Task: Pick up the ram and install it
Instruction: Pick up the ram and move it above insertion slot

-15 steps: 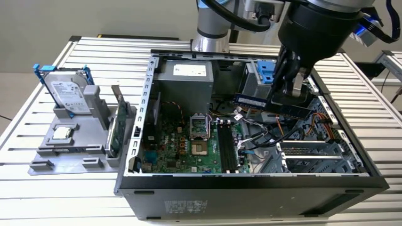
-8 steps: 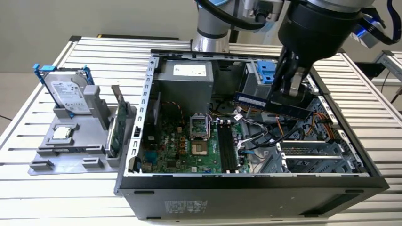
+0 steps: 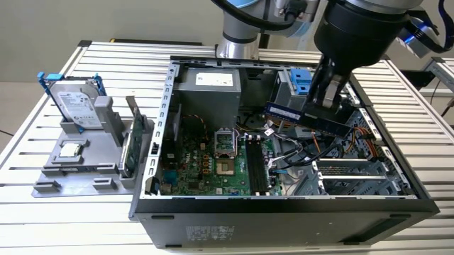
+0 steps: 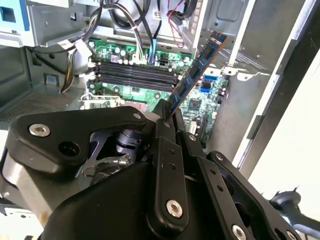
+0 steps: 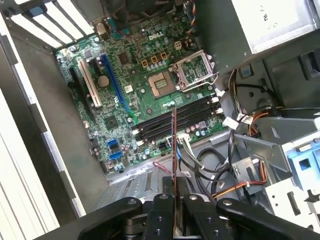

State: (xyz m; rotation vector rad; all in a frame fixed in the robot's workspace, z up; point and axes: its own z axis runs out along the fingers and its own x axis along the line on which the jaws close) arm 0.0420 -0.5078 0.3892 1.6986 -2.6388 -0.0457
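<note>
My gripper (image 3: pixel 320 112) is shut on the ram (image 3: pixel 303 118), a long thin dark stick with a blue-green face. It hangs tilted above the open computer case (image 3: pixel 284 215), over the cables to the exterior view's right of the motherboard. The black memory slots (image 3: pixel 257 164) lie below it and toward the exterior view's left, and nothing sits in them. In the second wrist view the ram (image 4: pixel 197 75) sticks out slantwise from between my fingers (image 4: pixel 165 130), with the slots (image 4: pixel 132 75) beyond. In the first wrist view the ram (image 5: pixel 174 150) shows edge-on above the slots (image 5: pixel 175 120).
On a grey holder (image 3: pixel 78 172) at the exterior view's left stand a silver hard drive in a blue frame (image 3: pixel 74 103) and a green expansion card (image 3: pixel 133 139). Inside the case are a power supply (image 3: pixel 209 87), loose cables (image 3: pixel 298 154) and an open processor socket (image 3: pixel 225 142).
</note>
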